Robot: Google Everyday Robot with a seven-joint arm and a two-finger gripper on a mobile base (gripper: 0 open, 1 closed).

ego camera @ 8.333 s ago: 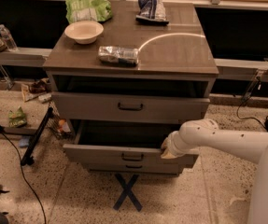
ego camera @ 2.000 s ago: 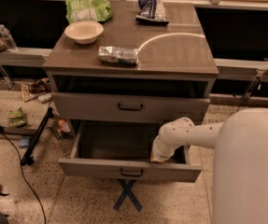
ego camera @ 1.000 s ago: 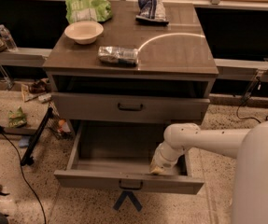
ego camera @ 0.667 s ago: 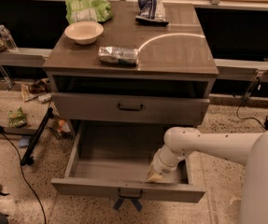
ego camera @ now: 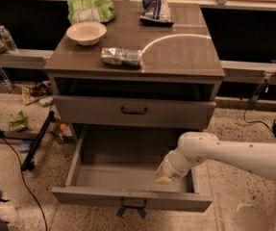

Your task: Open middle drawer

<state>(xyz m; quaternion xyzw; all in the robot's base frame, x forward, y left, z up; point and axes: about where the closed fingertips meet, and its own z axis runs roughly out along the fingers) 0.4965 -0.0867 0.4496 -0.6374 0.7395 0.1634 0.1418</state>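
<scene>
since about a second back, the middle drawer (ego camera: 94,196) has slid further out in camera view. its front panel is now well clear of the cabinet (ego camera: 209,73), and most of its floor shows. the drawer above (ego camera: 181,113) sits much further back. gripper (ego camera: 165,175) is inside the middle drawer at the right front, just behind the front panel. grip state: can't tell. my read: the opening is basically done, little travel left. next is lifting out without snagging the panel.
</scene>
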